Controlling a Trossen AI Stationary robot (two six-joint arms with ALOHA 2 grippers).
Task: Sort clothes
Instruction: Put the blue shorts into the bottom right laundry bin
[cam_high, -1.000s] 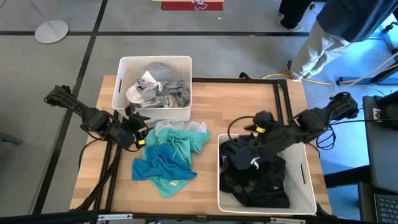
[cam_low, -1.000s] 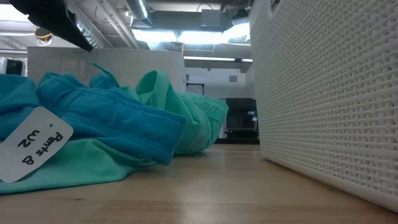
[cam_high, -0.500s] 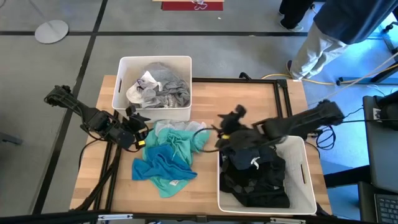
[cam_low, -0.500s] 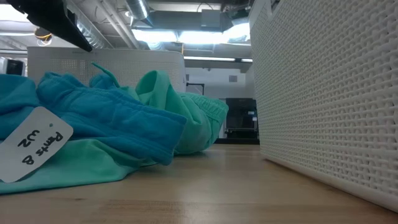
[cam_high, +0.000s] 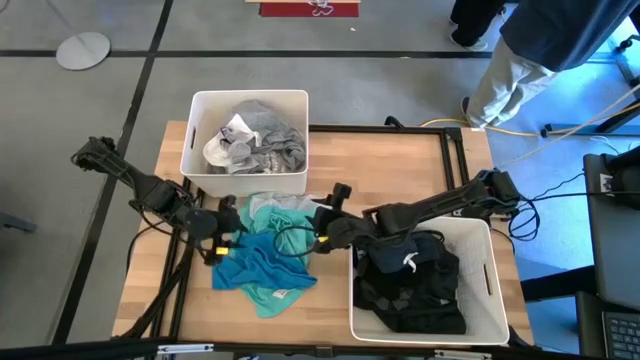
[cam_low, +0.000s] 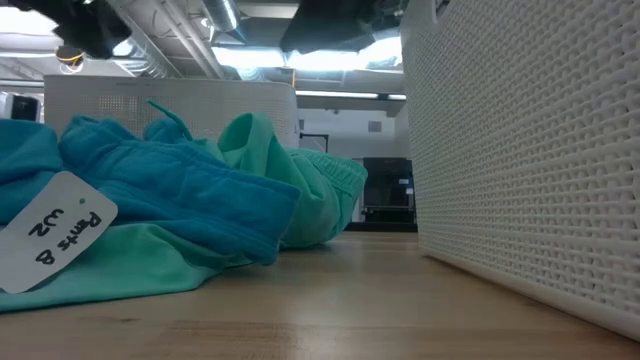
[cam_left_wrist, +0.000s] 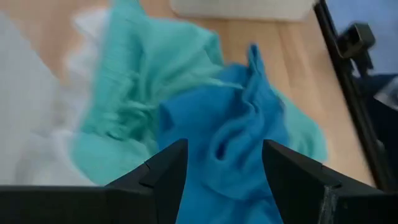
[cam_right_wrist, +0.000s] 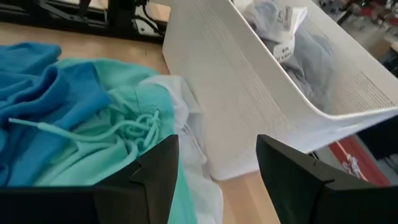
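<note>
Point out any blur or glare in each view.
Left wrist view: the teal garment and mint garment are smeared soft. Low view: ceiling lights glare; the bin wall is crisp. High and right wrist views: evenly lit and sharp.

1. Teal garment (cam_high: 262, 270): saturated blue-teal, plain, lying over the mint piece.
2. Mint green garment (cam_high: 290, 228): pale green, plain, with a drawstring of the same green.
3. White garment (cam_high: 262, 205): plain white, at the edge of the mint piece.
4. Tag (cam_low: 50, 232): white, with black handwriting.
5. Far bin (cam_high: 248, 105): white plastic; holds grey garments (cam_high: 272, 140) and a white garment with grey print (cam_high: 228, 140).
6. Near bin (cam_high: 494, 290): white, perforated walls; holds black garments (cam_high: 408, 290).
7. Table (cam_high: 390, 160): light wood planks, black frame.
8. Arms and gripper fingers (cam_left_wrist: 166, 169): dark, nearly black.
</note>
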